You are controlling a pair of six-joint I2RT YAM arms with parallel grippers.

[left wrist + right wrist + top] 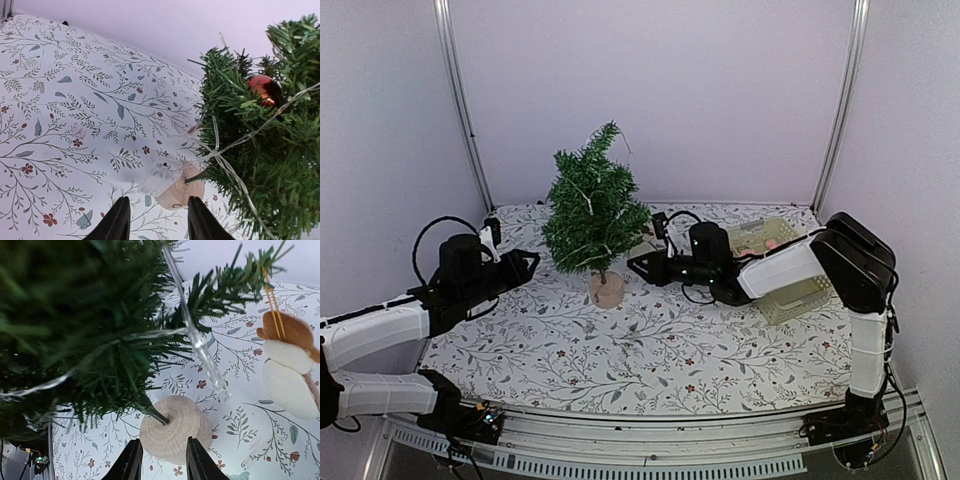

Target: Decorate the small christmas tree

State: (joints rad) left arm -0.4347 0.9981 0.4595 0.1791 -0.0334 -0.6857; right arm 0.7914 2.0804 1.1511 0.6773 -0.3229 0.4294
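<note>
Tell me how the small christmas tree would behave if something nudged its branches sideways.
The small christmas tree probably tips easily: broad branches sit high over a thin trunk and small round base. Its bristly branches likely bend and spring back. The light string wound through it might snag and drag.

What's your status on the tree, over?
Left gripper open, empty. Right gripper open, empty. Small christmas tree upright, carrying light string, red bauble, plush ornament. Clear box by base, ahead of left gripper.
</note>
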